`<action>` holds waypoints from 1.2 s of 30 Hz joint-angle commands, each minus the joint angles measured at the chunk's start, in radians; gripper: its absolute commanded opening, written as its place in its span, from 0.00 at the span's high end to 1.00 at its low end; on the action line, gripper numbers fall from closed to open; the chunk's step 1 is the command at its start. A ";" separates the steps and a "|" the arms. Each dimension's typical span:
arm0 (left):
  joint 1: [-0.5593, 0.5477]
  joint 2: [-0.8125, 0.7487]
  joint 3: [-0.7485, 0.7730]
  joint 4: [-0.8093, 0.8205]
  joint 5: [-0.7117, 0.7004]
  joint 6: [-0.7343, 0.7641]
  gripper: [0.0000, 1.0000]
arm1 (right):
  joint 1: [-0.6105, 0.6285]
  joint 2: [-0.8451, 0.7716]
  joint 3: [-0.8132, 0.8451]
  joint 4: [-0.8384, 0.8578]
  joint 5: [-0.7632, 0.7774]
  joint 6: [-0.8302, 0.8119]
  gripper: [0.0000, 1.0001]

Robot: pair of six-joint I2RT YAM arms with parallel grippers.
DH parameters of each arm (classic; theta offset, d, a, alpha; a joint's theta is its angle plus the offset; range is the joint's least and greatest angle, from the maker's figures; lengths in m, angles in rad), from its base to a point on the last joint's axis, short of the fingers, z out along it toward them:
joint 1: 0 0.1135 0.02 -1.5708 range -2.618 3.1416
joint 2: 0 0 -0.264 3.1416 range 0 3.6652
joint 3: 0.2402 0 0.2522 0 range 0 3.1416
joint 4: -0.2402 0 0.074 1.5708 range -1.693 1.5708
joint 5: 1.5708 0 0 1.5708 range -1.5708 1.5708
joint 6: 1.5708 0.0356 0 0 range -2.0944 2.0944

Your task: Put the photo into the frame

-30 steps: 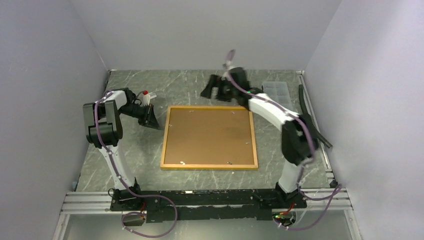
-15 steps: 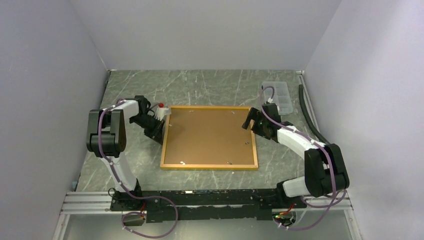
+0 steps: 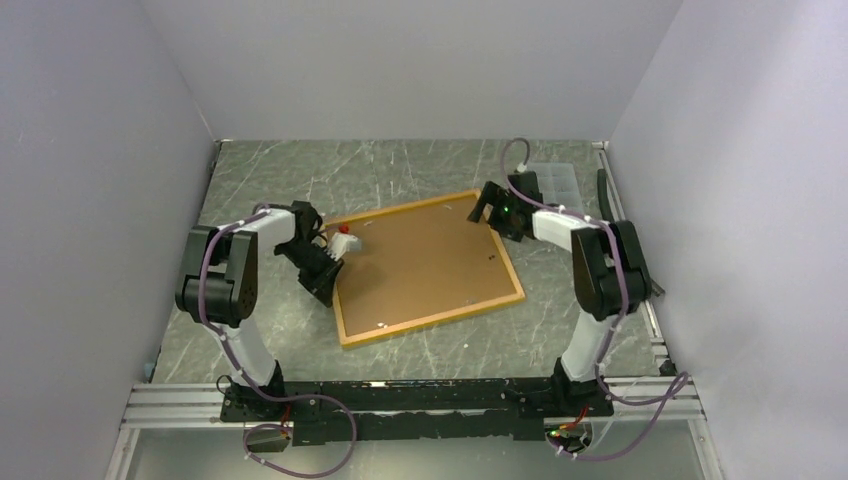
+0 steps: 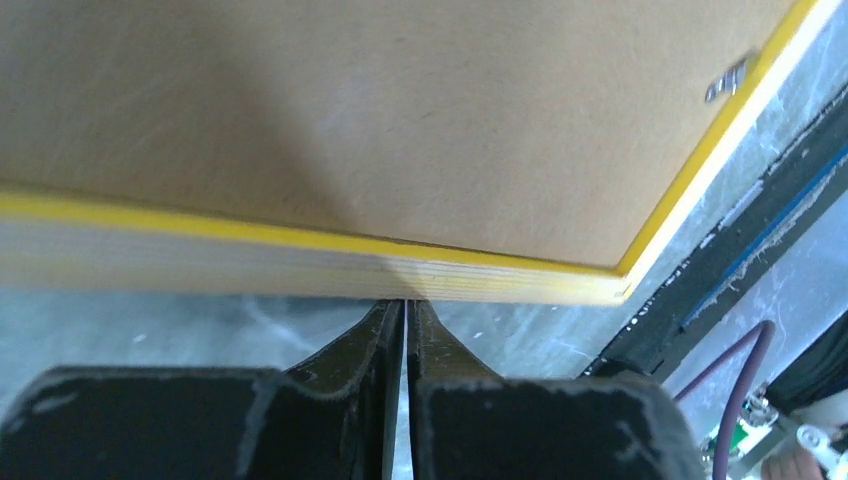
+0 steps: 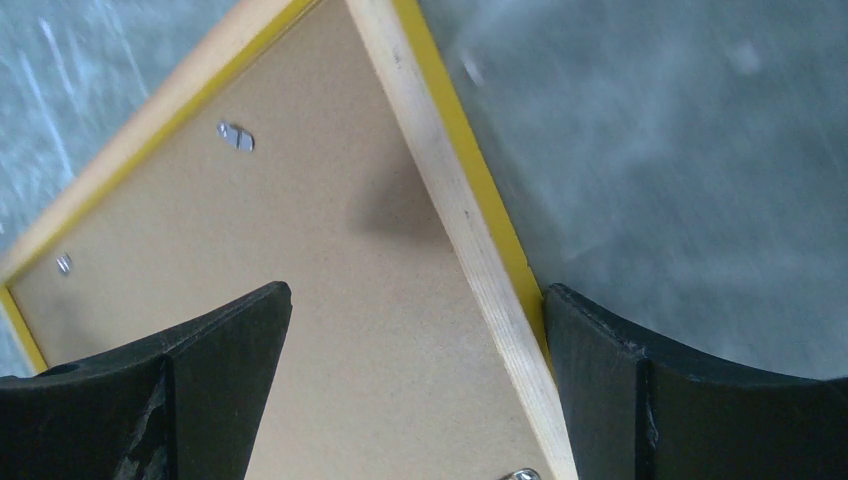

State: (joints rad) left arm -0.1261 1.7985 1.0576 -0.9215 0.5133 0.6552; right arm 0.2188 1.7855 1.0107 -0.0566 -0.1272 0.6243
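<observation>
The frame (image 3: 430, 265) lies back-up on the table, brown backing showing inside a thin yellow border, turned askew. The photo is not in view. My left gripper (image 3: 328, 270) is shut and empty, its tips against the frame's left side edge (image 4: 300, 270); the left wrist view (image 4: 405, 305) shows the jaws closed together at the wood. My right gripper (image 3: 487, 208) is open at the frame's far right corner. In the right wrist view (image 5: 418, 292) it straddles the frame's edge (image 5: 470, 230): one finger (image 5: 590, 340) touches the yellow outer side, the other is over the backing.
A small clear plastic compartment box (image 3: 555, 183) stands at the back right. A black cable (image 3: 603, 195) runs along the right table edge. Grey walls enclose three sides. The arms' metal base rail (image 3: 400, 400) runs along the near edge.
The frame has turned counterclockwise from square to askew. My left gripper has moved right and nearer, along the frame's left edge. My right gripper has come down to the frame's far right corner.
</observation>
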 commanded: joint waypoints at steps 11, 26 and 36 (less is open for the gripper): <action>-0.218 0.005 0.115 -0.224 0.161 0.144 0.58 | 0.090 0.279 0.644 -0.222 0.051 -0.122 0.00; 0.223 0.311 0.777 -0.119 0.140 -0.195 0.61 | 0.120 -0.374 -0.035 -0.228 -0.011 0.028 0.00; 0.226 0.484 0.806 -0.041 0.242 -0.317 0.68 | 0.151 -0.606 -0.525 -0.043 -0.240 0.243 0.00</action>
State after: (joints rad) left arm 0.1089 2.3192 1.8771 -0.9947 0.6796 0.4004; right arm 0.3664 1.1999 0.5377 -0.2504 -0.2703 0.7700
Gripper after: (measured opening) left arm 0.338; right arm 0.998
